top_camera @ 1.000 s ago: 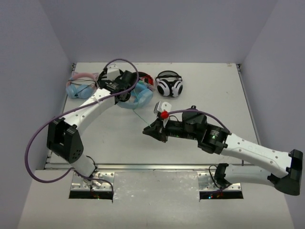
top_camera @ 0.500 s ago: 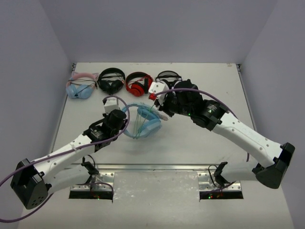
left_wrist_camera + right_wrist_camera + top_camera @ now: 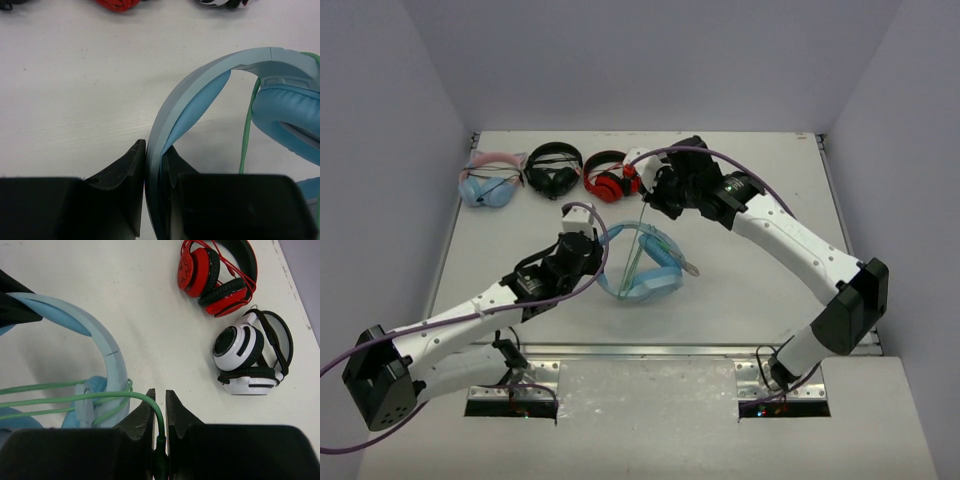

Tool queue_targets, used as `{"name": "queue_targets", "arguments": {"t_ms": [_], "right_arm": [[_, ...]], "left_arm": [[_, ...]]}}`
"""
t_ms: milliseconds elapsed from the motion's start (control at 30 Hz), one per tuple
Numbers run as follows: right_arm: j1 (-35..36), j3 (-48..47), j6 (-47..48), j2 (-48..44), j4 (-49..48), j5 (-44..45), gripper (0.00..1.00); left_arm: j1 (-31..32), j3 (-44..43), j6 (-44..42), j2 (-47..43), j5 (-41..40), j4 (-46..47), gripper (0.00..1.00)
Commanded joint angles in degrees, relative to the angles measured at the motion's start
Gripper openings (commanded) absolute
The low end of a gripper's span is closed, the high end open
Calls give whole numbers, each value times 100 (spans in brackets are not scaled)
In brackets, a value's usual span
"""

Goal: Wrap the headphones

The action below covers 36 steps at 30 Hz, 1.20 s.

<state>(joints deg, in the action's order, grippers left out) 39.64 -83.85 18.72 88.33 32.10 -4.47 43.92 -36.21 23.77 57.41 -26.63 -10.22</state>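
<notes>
The left gripper (image 3: 154,147) clamps light-blue over-ear headphones (image 3: 210,67) by headband as anchor; right gripper (image 3: 159,392) pinches thin pale-green cable (image 3: 115,395) for winding.

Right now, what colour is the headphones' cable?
The cable is pale green, best seen in the right wrist view.

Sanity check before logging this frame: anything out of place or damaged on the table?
Nothing damaged. Only the headphones are off the row of other pairs, mid-table: left gripper shut on the headband, right gripper pinching the cable, as wrapping needs.
</notes>
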Motion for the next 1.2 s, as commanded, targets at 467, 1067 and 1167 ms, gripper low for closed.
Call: {"name": "queue_targets", "arguments": {"t_ms": [467, 1067, 1167], "right_arm": [[-957, -27, -544, 71, -519, -668, 1], [-1529, 2162, -2503, -1634, -1408, -716, 41], [-1529, 2505, -2917, -2003, -1233, -303, 49]], "left_arm": [[363, -1318, -276, -582, -131, -551, 0], [-243, -2189, -426, 701, 1202, 775, 0], [-682, -2311, -426, 921, 1949, 916, 0]]}}
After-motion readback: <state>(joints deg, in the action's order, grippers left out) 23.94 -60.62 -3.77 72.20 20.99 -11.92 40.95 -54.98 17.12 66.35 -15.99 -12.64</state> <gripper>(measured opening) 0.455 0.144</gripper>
